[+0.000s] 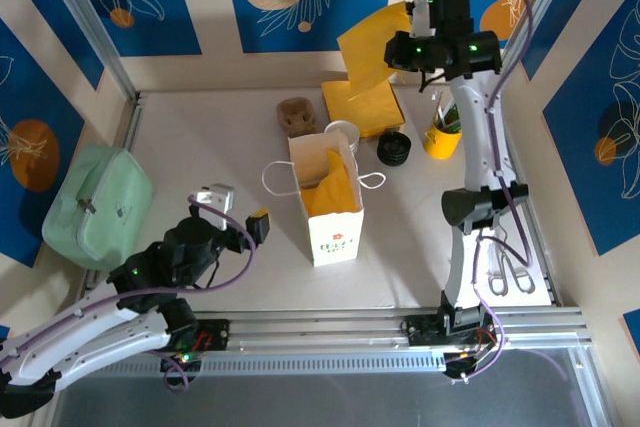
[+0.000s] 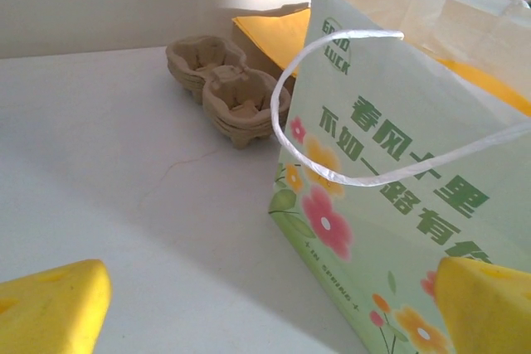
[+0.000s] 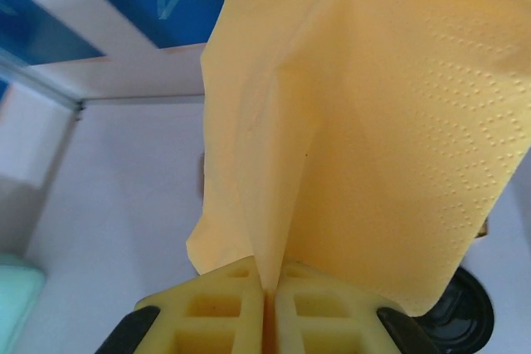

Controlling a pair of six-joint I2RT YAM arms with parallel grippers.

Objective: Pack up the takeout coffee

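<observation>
The takeout coffee is hidden from view. A flowered paper bag (image 1: 335, 209) (image 2: 398, 188) stands open mid-table with yellow paper inside. My right gripper (image 1: 413, 19) (image 3: 265, 296) is raised over the back of the table, shut on a yellow napkin (image 1: 372, 47) (image 3: 373, 122) that hangs from its pads. My left gripper (image 1: 238, 209) (image 2: 265, 321) is open, raised over the table just left of the bag, with the bag's near corner between its yellow fingertips (image 2: 50, 308).
Behind the bag are a stack of yellow napkins (image 1: 362, 102), brown cup carriers (image 1: 297, 115) (image 2: 228, 93), a lidless cup (image 1: 342, 133) and black lids (image 1: 394, 149) (image 3: 465, 308). A yellow holder (image 1: 441, 135) stands back right, a green pouch (image 1: 97, 205) left, and scissors (image 1: 510, 272) right.
</observation>
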